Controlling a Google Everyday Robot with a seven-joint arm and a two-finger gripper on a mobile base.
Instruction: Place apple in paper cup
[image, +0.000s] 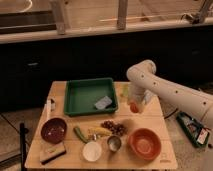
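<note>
The apple (134, 107) is a small red-orange fruit held in my gripper (135, 104), which hangs above the table's right side, right of the green tray. The gripper is shut on the apple and holds it clear of the tabletop. The paper cup (92, 150) is a small white round cup standing near the front edge of the table, well to the left of and in front of the gripper. A shiny metal cup (114, 143) stands right beside it.
A green tray (80, 97) with a grey card sits mid-table. A pale green cup (125, 90) stands behind the gripper. An orange bowl (145, 143), dark grapes (114, 127), a banana (99, 131), a dark red bowl (53, 130) and a sponge (52, 154) fill the front.
</note>
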